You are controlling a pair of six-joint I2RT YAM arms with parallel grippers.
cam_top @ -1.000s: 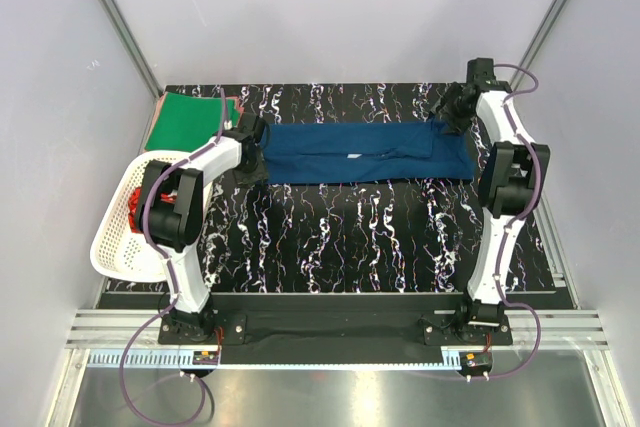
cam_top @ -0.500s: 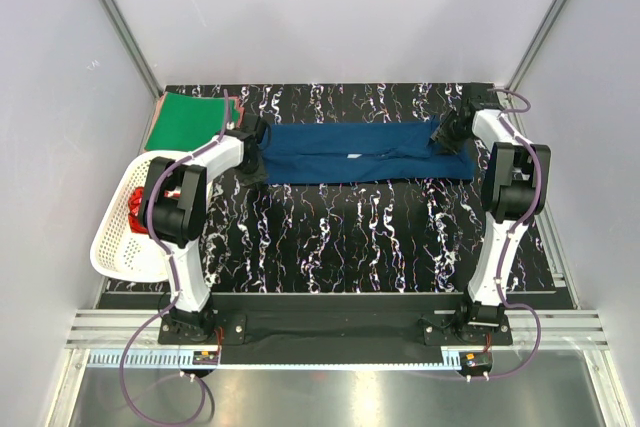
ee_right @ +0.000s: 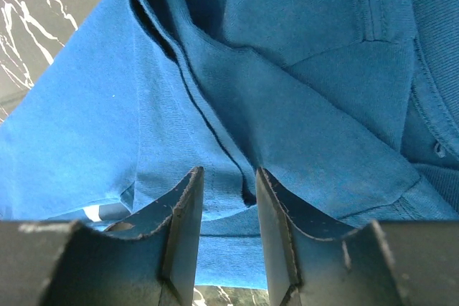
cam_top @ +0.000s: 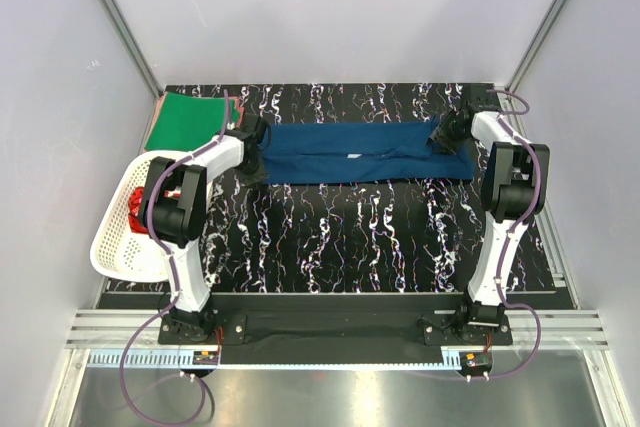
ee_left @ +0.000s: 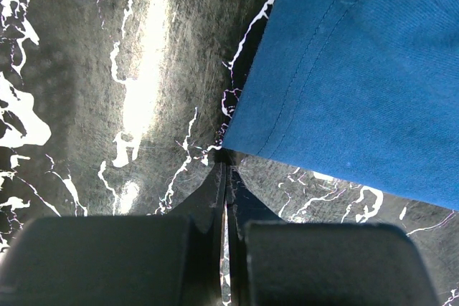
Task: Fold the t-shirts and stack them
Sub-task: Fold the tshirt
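The dark navy t-shirt (cam_top: 365, 152) lies as a long folded strip across the back of the table. My left gripper (cam_top: 252, 155) is at its left end. In the left wrist view the jaws are shut, and the tips (ee_left: 224, 155) are just short of the near left corner of the navy shirt (ee_left: 358, 69). My right gripper (cam_top: 447, 135) is on the shirt's right end. It is open (ee_right: 226, 173), and its fingers (ee_right: 183, 213) straddle a raised fold of the navy cloth (ee_right: 287, 91). A folded green t-shirt (cam_top: 185, 119) lies at the back left. A red t-shirt (cam_top: 135, 209) sits in the basket.
A white plastic lattice basket (cam_top: 115, 242) stands tilted at the table's left edge, beside the left arm. The black marbled table (cam_top: 360, 237) runs to metal frame posts at the back corners and a rail at the near edge.
My right gripper has come down and forward from the back right corner onto the shirt's right end. The left gripper has shifted only slightly at the left corner.
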